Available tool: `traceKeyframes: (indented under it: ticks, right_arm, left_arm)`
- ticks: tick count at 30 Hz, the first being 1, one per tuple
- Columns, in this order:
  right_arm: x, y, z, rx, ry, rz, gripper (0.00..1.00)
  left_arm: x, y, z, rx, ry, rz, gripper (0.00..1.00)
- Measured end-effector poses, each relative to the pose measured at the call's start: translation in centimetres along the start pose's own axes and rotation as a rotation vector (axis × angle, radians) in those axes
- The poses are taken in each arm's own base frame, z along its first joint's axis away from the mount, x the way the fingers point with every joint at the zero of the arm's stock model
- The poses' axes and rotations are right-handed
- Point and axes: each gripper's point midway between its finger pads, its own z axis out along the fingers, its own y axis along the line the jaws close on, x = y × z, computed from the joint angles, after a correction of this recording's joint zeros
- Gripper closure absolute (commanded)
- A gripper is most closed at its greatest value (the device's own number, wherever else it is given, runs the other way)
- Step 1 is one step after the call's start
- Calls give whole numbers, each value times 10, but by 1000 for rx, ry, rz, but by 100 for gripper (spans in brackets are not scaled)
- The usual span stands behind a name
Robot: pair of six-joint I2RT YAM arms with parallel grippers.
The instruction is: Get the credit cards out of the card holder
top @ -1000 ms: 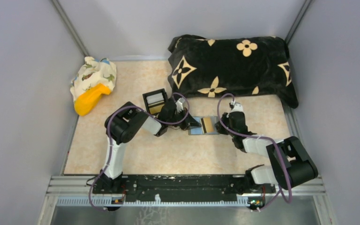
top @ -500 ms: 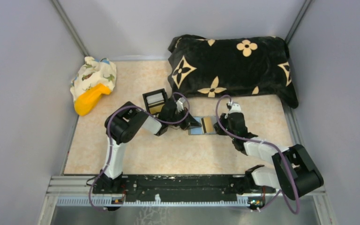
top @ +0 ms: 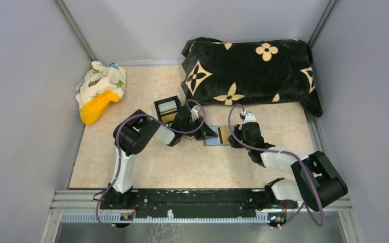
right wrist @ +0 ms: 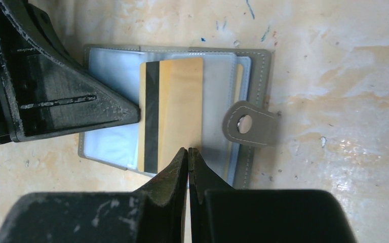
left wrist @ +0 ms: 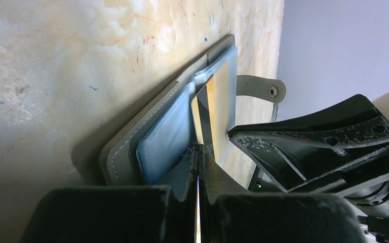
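Right wrist view: found card holder (right wrist: 257,81) spread open on tabletop (right wrist: 334,76), between both arms. Saw left claw (right wrist: 131,114) closed, tip pressed on its left half, probably pinning it. Saw right claw (right wrist: 188,152) closed at gold card's (right wrist: 180,101) edge, probably for pulling; actual grip unclear.

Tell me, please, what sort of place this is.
Most likely a robot lab test cell: plain grey walls box in a small tabletop, two arms are bolted to a rail at its near edge, and unrelated props, a pillow and a card holder, lie on it.
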Motion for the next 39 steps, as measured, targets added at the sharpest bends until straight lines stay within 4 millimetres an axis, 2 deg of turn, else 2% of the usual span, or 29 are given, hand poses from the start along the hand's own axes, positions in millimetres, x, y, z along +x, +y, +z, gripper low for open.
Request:
traceKeyframes:
  ticks: [8, 16, 21, 26, 39]
  right_arm:
    - [2, 7, 2, -18, 15, -10, 96]
    - [1, 12, 8, -37, 10, 15, 96]
    - [1, 15, 9, -51, 10, 32, 96]
    - [1, 16, 10, -57, 11, 36, 96]
    - [1, 23, 16, -101, -7, 64, 96]
  left_arm:
    - [0, 0, 1, 0, 4, -1, 98]
    - [1, -3, 0, 11, 9, -5, 73]
    - [0, -8, 1, 35, 10, -19, 66]
    - [0, -11, 1, 46, 6, -30, 66]
    - [2, -15, 8, 57, 12, -37, 78]
